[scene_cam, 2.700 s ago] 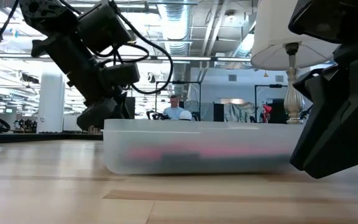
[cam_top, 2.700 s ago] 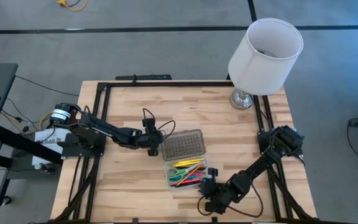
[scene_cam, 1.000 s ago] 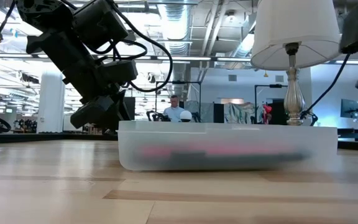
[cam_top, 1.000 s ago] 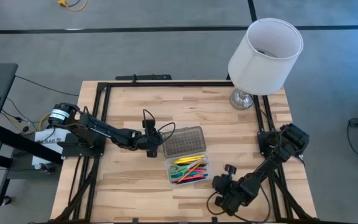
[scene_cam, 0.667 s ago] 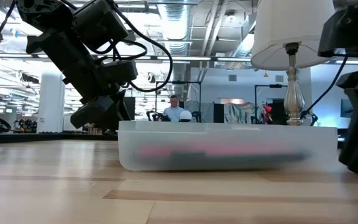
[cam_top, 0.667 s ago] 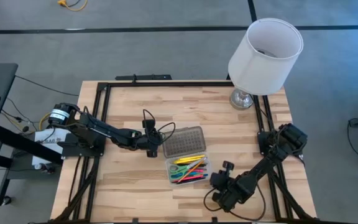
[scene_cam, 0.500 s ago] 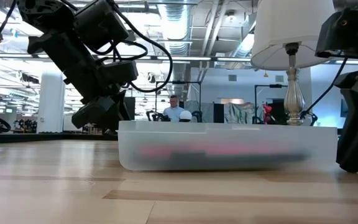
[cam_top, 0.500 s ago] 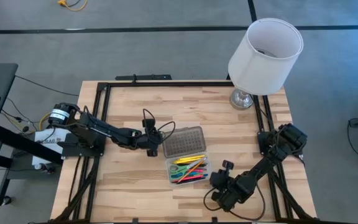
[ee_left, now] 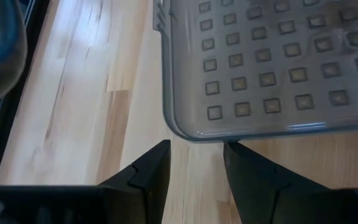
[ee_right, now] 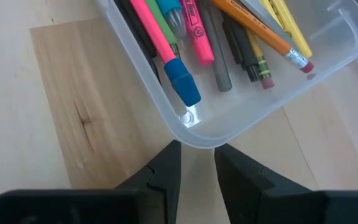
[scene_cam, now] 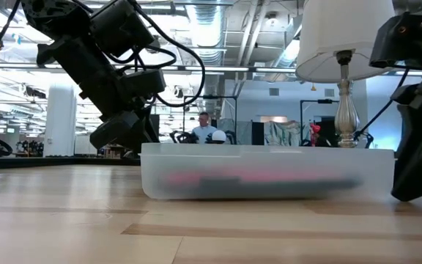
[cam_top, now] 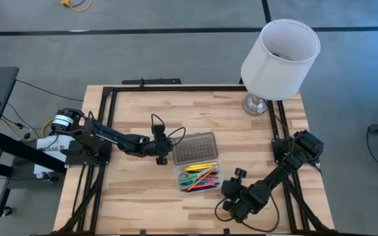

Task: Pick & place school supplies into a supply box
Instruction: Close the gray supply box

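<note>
The clear supply box [scene_cam: 269, 158] stands on the wooden table with its dotted lid [cam_top: 194, 149] folded open and lying flat on the far side. Coloured pens, pencils and markers, the school supplies [cam_top: 199, 178], lie inside it. My left gripper [ee_left: 196, 155] is open, low over the table at the lid's left edge. My right gripper [ee_right: 197, 155] is open too, slanting down at the box's right end, one fingertip on either side of a rounded corner. Wood shows between both pairs of fingers. My left gripper's fingertips stand right at the lid's left edge [ee_left: 194, 135], coming from the table's left; I cannot tell whether they touch it. My right gripper's fingertips stand on either side of the box's corner [ee_right: 194, 142], coming from the right; I cannot tell whether they touch it.
A lamp with a white shade [cam_top: 281, 49] stands on its base [cam_top: 256, 103] at the far right corner. Black frame rails [cam_top: 110, 124] run along the table's sides. Bare wood lies near the front left [cam_top: 136, 203]. A person [scene_cam: 202, 128] sits far off in the room.
My right gripper has swung toward the box's right end and turned a little, then stopped there, still open.
</note>
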{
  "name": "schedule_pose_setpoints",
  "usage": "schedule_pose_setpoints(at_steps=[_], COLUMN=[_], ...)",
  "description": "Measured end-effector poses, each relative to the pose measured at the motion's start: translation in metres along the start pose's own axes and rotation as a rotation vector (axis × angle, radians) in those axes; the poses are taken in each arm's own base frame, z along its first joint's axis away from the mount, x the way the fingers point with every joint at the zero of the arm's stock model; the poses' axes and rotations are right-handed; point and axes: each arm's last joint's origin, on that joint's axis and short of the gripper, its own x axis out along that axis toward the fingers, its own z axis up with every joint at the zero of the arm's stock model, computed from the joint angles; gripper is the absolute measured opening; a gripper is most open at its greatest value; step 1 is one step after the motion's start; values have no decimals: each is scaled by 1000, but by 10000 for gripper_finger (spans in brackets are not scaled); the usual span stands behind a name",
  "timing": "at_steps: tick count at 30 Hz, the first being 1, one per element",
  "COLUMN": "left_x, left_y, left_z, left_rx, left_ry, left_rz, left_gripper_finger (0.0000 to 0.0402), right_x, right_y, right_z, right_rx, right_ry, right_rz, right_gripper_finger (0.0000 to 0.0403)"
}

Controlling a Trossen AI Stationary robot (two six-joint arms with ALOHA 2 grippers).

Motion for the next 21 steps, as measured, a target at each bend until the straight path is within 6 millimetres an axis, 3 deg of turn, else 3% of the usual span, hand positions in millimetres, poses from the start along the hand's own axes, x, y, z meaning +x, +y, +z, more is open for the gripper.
schedule_pose_setpoints(at_steps=[21], left_x=[-1], left_y=[-2], left_z=[0], left_rx=[37], left_ry=[0], left_rz=[3], left_gripper_finger=[146], right_x=[5], right_y=[-5], right_z=[6], right_rx=[1], right_ry=[10], right_rz=[-18], right_gripper_finger=[92])
